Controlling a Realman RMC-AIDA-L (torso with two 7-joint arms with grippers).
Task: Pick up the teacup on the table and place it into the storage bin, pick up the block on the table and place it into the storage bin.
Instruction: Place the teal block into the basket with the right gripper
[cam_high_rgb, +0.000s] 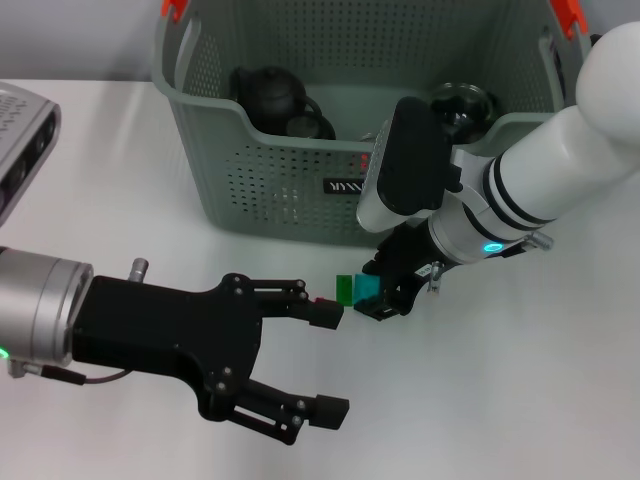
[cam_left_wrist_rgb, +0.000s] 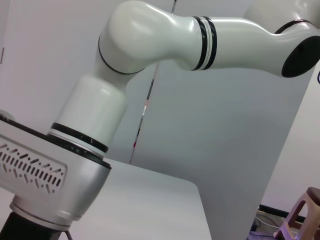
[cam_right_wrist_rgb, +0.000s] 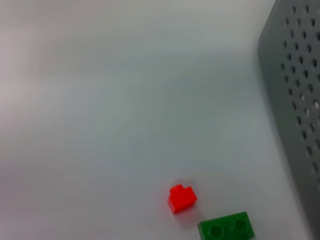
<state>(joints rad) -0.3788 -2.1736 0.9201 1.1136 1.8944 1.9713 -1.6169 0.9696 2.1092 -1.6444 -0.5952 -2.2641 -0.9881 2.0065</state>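
Head view: storage bin (cam_high_rgb: 200, 110) at 12 o'clock on the table (cam_high_rgb: 520, 400), with dark tea ware (cam_high_rgb: 272, 95) already inside, the teacup most likely among it. Leaves the block as the step in hand. Green block (cam_high_rgb: 345, 289) on the tabletop at 6 o'clock of the bin's front wall, with a teal piece (cam_high_rgb: 368, 288) touching it on the 3 o'clock side and a small red block (cam_high_rgb: 322, 300) just beside it at 8 o'clock. Right gripper (cam_high_rgb: 385, 300) low over the teal piece, right against it; closed on it. Left gripper (cam_high_rgb: 328, 362) at 7 o'clock of the blocks, spread wide and holding nothing, upper fingertip well above the red block.

For a clean pick: settle squarely over one block only, close across its flat sides, not the studs. Keep the left arm back, since crowding at the red block risks a knock. Lift straight up before swinging toward 12 o'clock, clear the rim fully, then release low inside, away from the tea ware.
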